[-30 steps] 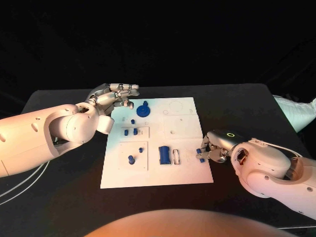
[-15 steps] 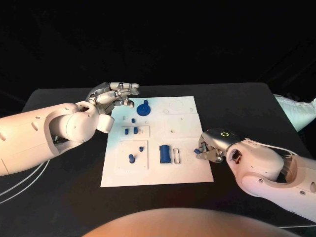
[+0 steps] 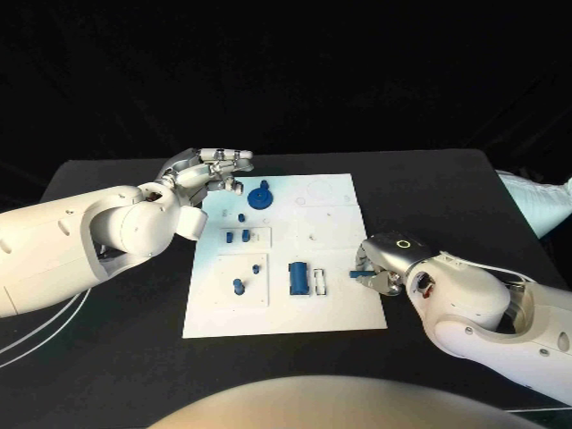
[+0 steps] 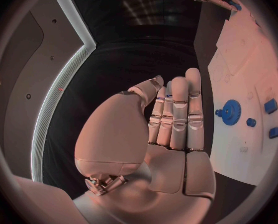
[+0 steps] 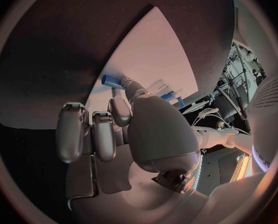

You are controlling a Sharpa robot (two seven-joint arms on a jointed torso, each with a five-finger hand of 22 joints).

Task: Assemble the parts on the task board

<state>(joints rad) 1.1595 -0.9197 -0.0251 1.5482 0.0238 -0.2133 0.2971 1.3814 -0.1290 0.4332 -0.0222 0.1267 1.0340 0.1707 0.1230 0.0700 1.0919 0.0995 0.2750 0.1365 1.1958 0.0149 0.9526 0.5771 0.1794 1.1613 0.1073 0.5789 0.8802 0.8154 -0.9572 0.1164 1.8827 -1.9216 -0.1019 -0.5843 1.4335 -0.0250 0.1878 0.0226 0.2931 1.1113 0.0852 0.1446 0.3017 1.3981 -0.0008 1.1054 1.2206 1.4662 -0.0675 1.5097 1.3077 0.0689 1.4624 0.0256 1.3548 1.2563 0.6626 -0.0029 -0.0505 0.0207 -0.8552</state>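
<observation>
At the task board (image 3: pixel 338 304)'s right edge, the right hand (image 3: pixel 379 266) pinches a small blue part (image 5: pixel 111 80) between its fingers. Beside the board's far left corner, the left hand (image 3: pixel 206 172) holds nothing, its fingers straight and pressed together.

Probably a robotics lab or test cell: black-draped table (image 3: pixel 131 179) against a black backdrop, white task board (image 3: pixel 338 304) laid out like a test fixture, metal framing and cabling (image 5: pixel 229 92) dimly visible behind.

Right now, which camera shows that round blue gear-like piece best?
The left wrist view: the blue gear sits unobstructed on the task board, teeth visible. The head view shows it smaller, beside the left hand. I can't make it out in the right wrist view.
</observation>
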